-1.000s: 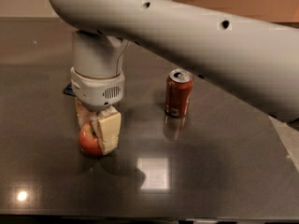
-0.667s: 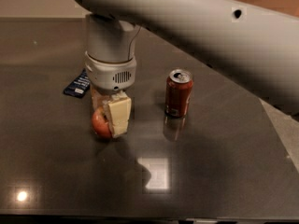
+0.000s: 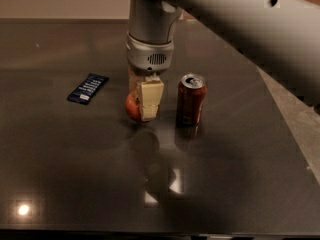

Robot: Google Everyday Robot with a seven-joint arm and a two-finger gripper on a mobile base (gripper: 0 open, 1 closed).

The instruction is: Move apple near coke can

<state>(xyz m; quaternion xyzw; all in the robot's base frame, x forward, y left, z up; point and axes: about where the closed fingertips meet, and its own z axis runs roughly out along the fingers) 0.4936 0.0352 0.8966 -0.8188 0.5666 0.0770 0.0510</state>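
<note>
We see a flat dark blue wrapper point(image 3: 88, 88) lying on the dark counter point(image 3: 60, 154), well left of the other things. The coke can point(image 3: 191, 100) stands upright just right of the apple point(image 3: 131, 107), apart from it. The arm point(image 3: 235, 19) enters from the upper right, its wrist pointing straight down. The gripper point(image 3: 142, 109) grasps the apple, one cream pad point(image 3: 150, 99) covering its near side.

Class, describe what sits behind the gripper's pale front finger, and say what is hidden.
Behind the gripper's front finger is the apple, gripped just left of the coke can. Only its red left side shows; the finger covers the rest.
</note>
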